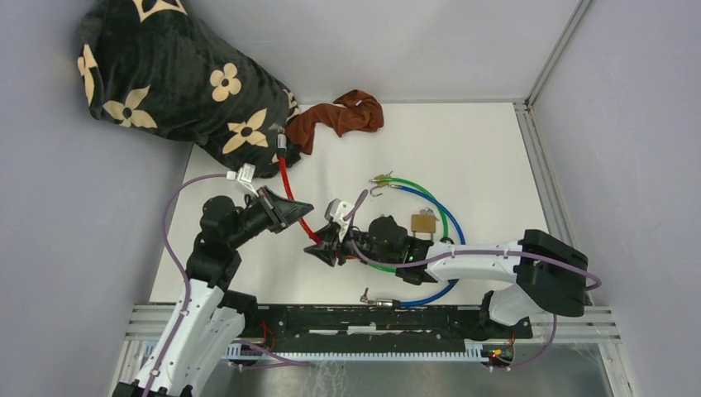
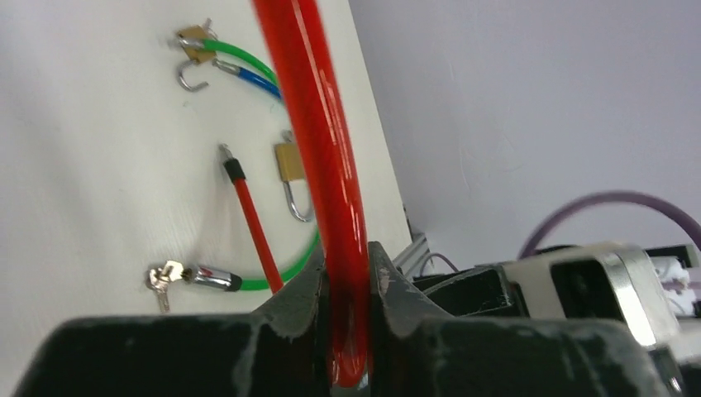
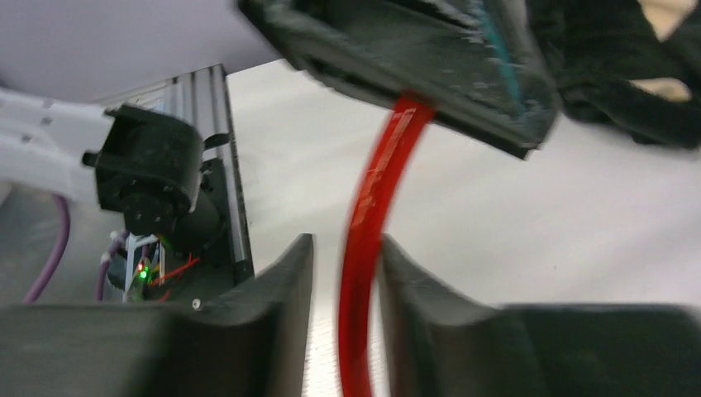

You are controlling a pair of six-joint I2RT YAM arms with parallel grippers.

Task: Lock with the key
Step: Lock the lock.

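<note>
From above, the left hand [image 1: 299, 207] and right hand [image 1: 318, 248] meet at the red cable [image 1: 289, 186], the brass lock [image 1: 424, 223] lies near them, and the key [image 1: 364, 294] lies untouched by the front edge of the desk [image 1: 479, 157]. In the left wrist view, that hand is squeezed tight on the cable. In the right wrist view, that hand's fingers [image 3: 289, 289] are a little apart with the cable loose between them, so I think they are only moving the cable and fetching the key comes next.

**White desk [image 1: 496, 157] boxed in by grey walls**

The desk top is plain, matte white under soft, even light. Pale grey panels close it in: a back wall [image 1: 397, 41], a left wall [image 1: 50, 248] and a right wall [image 1: 645, 124]. An aluminium side rail [image 1: 541, 165] runs along its right edge. A slotted front rail [image 1: 140, 318] borders the near edge.
</note>
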